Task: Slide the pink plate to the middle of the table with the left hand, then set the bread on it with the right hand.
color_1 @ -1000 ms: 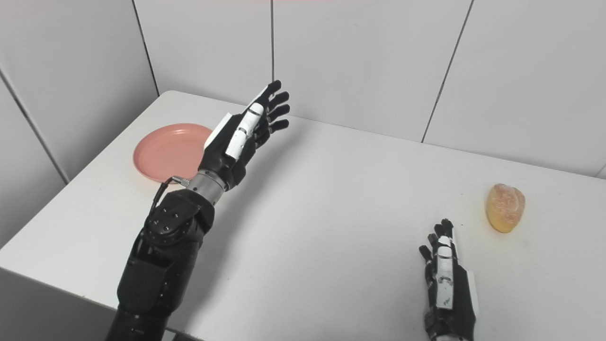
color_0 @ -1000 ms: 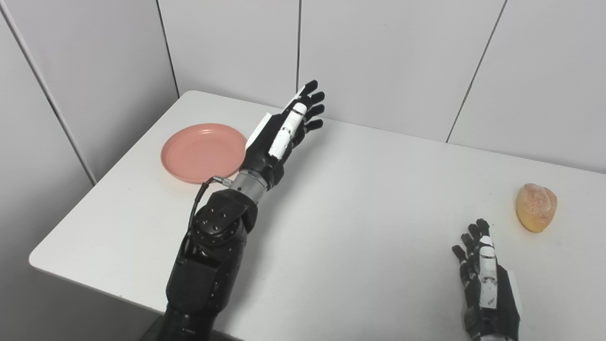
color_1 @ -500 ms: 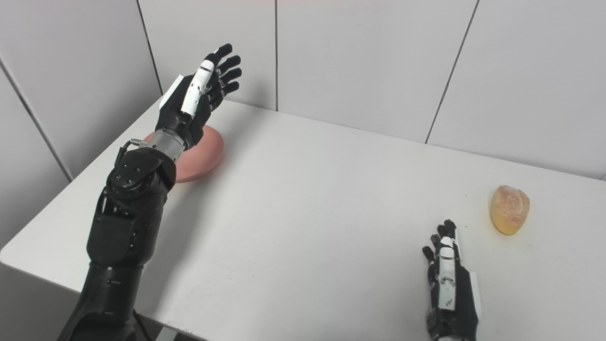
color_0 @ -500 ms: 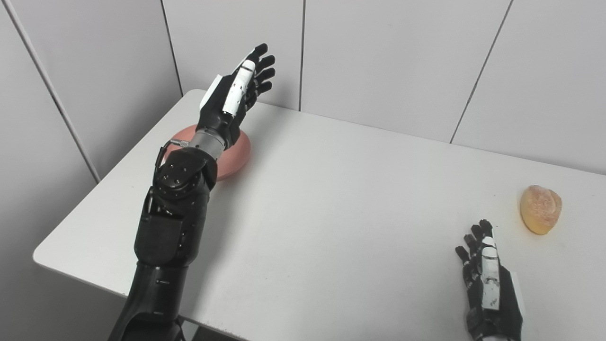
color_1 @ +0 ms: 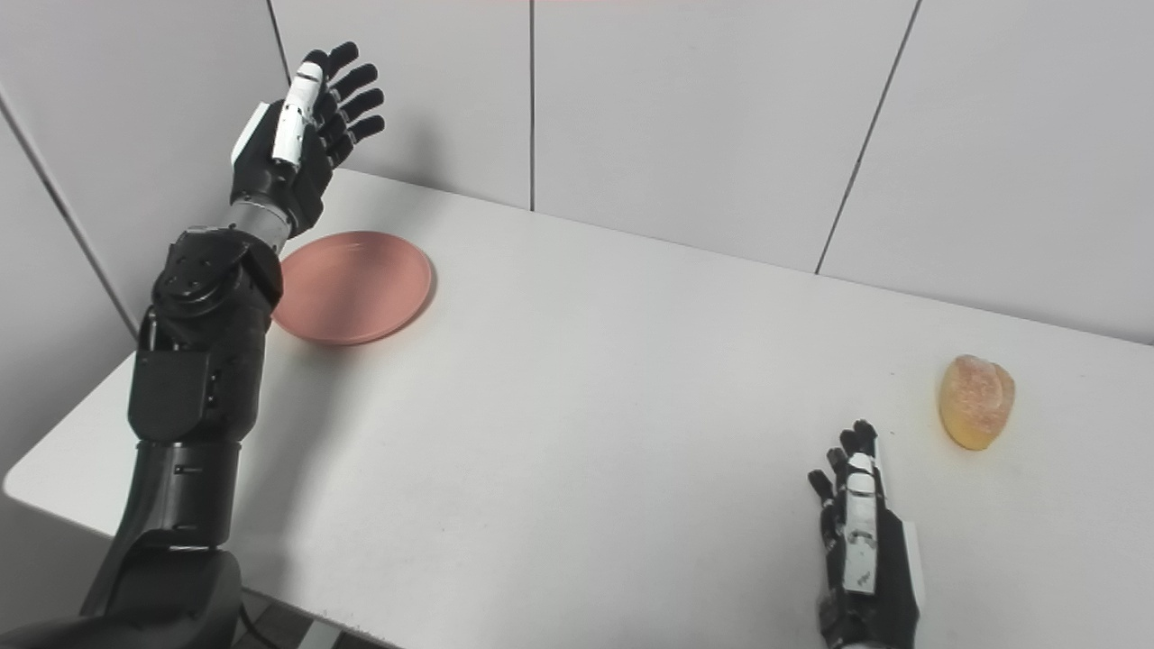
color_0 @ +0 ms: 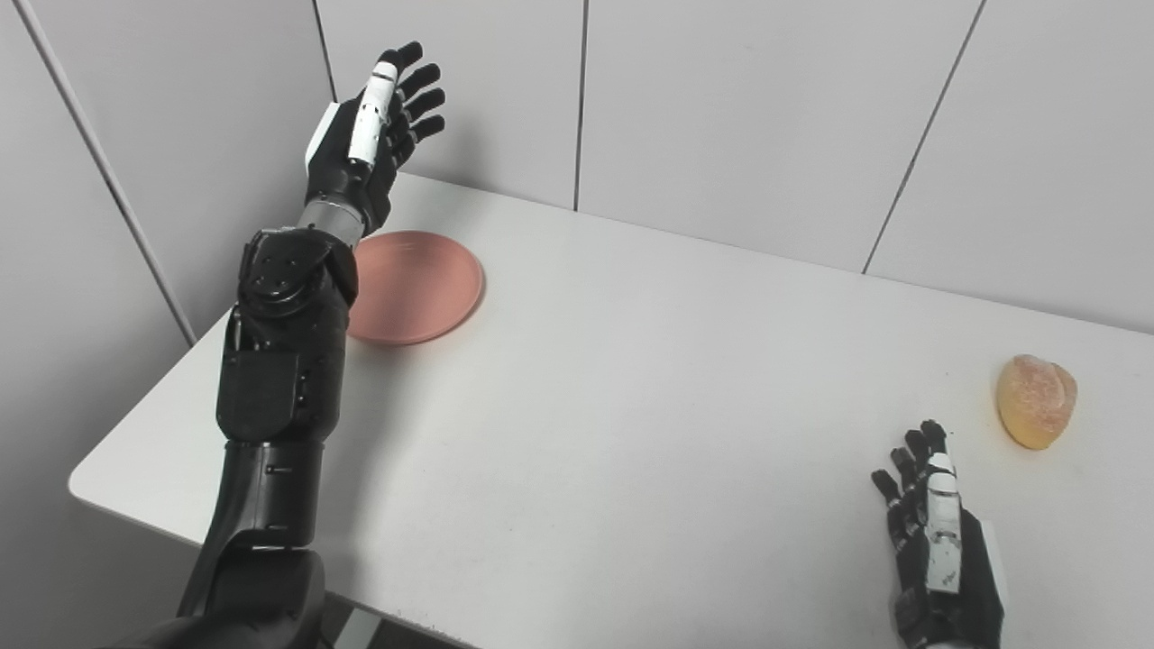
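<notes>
The pink plate (color_0: 419,284) lies flat on the white table (color_0: 631,379) near its far left corner. My left hand (color_0: 365,140) is open, raised in the air above and to the left of the plate, not touching it; the forearm covers the plate's left edge. The bread (color_0: 1035,400), a golden bun, sits near the table's right edge. My right hand (color_0: 938,559) is open and empty, low over the table at the front right, a short way in front and left of the bread.
Grey wall panels (color_0: 739,117) stand close behind the table and along its left side. The table's front edge (color_0: 270,559) runs diagonally at the lower left.
My left arm has swung left and up, from right of the plate to above its left side. The right hand has stayed in place. The camera has shifted slightly.
</notes>
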You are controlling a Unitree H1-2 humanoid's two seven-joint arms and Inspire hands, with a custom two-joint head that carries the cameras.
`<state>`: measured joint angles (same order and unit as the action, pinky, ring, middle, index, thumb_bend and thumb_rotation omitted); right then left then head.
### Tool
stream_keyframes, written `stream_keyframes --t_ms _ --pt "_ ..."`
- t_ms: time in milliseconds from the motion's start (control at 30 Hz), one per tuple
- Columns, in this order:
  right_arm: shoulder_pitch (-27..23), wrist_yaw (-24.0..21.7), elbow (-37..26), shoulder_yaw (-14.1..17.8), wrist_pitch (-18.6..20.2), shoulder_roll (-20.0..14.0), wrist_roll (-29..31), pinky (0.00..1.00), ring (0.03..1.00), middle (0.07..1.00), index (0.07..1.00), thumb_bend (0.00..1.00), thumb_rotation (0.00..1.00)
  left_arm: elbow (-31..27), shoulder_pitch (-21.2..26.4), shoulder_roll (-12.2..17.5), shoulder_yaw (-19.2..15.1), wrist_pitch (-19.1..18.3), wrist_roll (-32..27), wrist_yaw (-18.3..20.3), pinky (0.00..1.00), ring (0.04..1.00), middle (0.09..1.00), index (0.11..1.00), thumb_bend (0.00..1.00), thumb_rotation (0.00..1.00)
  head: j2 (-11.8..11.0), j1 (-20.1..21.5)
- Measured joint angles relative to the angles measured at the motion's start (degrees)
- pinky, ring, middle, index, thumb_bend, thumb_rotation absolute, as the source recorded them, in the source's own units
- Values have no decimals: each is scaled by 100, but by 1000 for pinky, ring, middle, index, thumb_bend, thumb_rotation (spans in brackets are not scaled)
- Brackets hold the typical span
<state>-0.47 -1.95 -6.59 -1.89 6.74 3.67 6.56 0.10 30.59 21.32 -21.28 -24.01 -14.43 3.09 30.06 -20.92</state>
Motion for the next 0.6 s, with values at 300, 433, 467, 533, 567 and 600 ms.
stream_keyframes --t_ms 300,433,467,533,567,600 --pt "-1 -26 1 4 -1 -33 26 1000 1000 1000 1000 134 1000 844 136 269 -221 231 -108 -17 874 887 890 879 407 1000 -9 -18" --pt "1 -49 -12 2 7 -50 19 1000 1000 1000 1000 141 1000 1225 162 416 -287 304 -187 -10 885 893 896 891 397 1000 -9 -27" --pt "2 -49 -21 4 17 -50 21 1000 1000 1000 1000 138 1000 1315 179 445 -320 317 -196 -8 873 888 893 888 390 1000 -9 -27" --pt "3 -49 -32 6 36 -49 24 1000 1000 1000 1000 136 1000 1470 214 495 -379 375 -248 -6 857 881 887 882 383 1000 -9 -44" --pt "3 -51 -33 5 37 -49 27 1000 1000 1000 1000 135 1000 1526 224 530 -398 400 -252 -6 845 873 879 874 382 1000 0 -53" --pt "3 -55 -32 7 37 -51 33 1000 1000 1000 1000 135 1000 1626 240 561 -418 471 -294 -4 844 872 878 873 382 1000 0 -53"
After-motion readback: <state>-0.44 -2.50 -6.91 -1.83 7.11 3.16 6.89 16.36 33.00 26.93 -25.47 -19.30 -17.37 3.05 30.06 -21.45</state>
